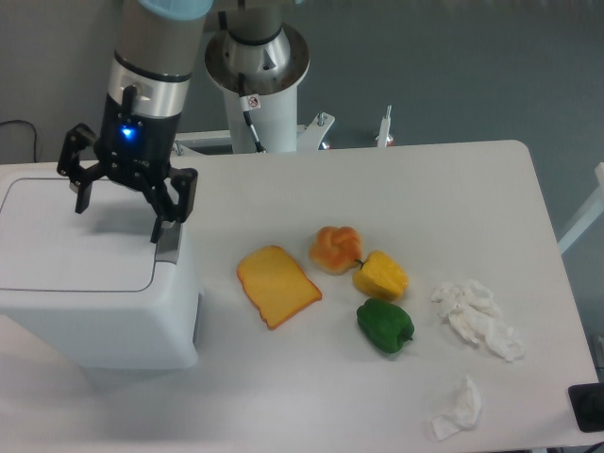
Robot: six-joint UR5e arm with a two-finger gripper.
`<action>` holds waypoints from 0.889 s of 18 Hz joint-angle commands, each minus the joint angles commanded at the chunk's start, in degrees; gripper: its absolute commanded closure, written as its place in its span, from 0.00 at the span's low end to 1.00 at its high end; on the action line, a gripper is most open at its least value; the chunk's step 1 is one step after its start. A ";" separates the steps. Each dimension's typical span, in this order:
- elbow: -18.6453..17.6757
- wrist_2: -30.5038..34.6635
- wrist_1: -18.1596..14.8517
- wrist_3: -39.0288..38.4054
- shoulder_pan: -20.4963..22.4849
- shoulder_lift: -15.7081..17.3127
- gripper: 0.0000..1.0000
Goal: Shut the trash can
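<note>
Tool: my tool (123, 202) hangs with its black fingers (160, 223) spread wide and nothing between them; I have hold of nothing.
Tool position: I see it above the lid's back-right part, one finger near the lid's far edge, the other close over the grey tab; whether it touches, I cannot tell.
Key relation: the trash can (94, 302) lies directly under the tool and runs on toward 7 o'clock; its long axis goes from 9 to 3 o'clock across the counter's left end.
Lid: the lid (71, 247) looks flat and level with the bin top, so I judge the closing done or nearly so; a last gap at the seam I could not rule out.
Push tab: the grey push tab (169, 247) sits at the lid's 3 o'clock edge.
Bin make: smooth white plastic, boxy, rounded corners, slightly glossy.
Counter: the counter (425, 189) is plain white and matte.
Outward, 3 to 4 o'clock: a toy toast slice (277, 284), an orange bun-like piece (336, 248), a yellow pepper (381, 276), a green pepper (384, 326), all smooth and moulded.
Farther out: crumpled white tissues (477, 319), soft and irregular.
</note>
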 joint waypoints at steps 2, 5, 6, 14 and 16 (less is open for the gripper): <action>0.09 5.70 0.00 0.70 1.15 0.27 0.00; 0.09 11.07 -0.17 0.79 4.04 0.35 0.00; -0.17 13.70 -0.61 1.23 4.92 0.36 0.00; -0.61 25.67 -8.68 19.22 14.06 0.27 0.00; -0.70 29.44 -9.93 23.80 16.87 0.18 0.00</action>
